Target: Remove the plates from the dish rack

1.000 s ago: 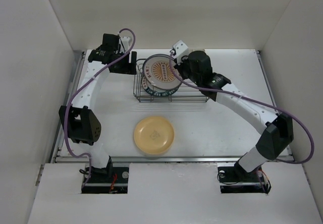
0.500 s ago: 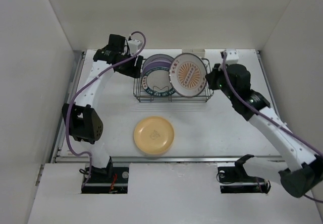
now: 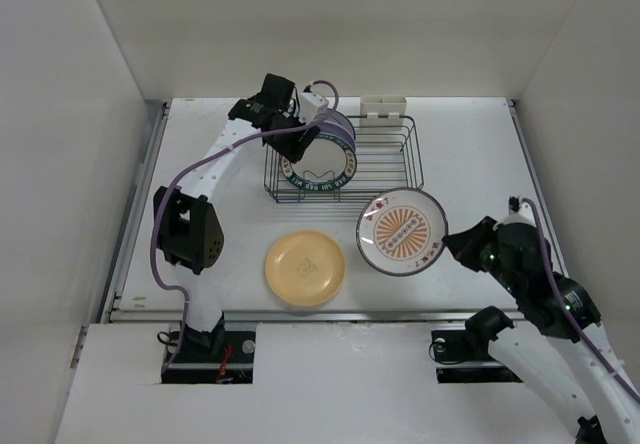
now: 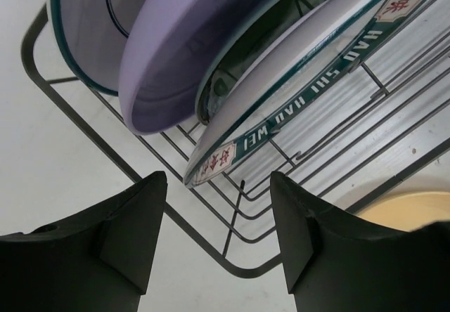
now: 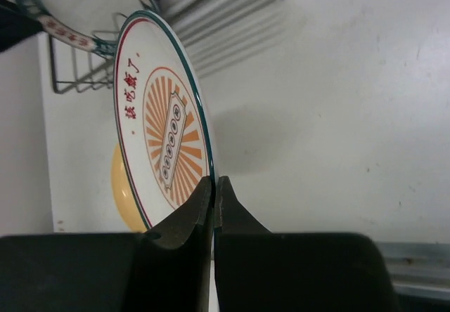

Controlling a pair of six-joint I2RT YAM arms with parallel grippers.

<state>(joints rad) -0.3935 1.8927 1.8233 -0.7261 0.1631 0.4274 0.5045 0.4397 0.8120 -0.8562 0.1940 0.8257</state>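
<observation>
My right gripper (image 3: 447, 241) is shut on the rim of the white plate with an orange sunburst (image 3: 401, 231) and holds it above the table, in front of the dish rack (image 3: 400, 164). The right wrist view shows that plate (image 5: 165, 143) edge-on between my shut fingers (image 5: 214, 189). My left gripper (image 3: 300, 142) is open at the rack's left end, beside the standing plates: a green-rimmed white plate (image 4: 295, 87), a lavender plate (image 4: 183, 52) and a teal-rimmed one (image 4: 84, 24). The yellow plate (image 3: 305, 267) lies flat on the table.
A white cutlery holder (image 3: 384, 107) is clipped to the rack's far edge. White walls close in the table on the left, back and right. The right half of the rack holds no plates.
My right arm has carried the sunburst plate out of the rack, toward the near right of the table. My left gripper has moved right, up to the standing plates.
</observation>
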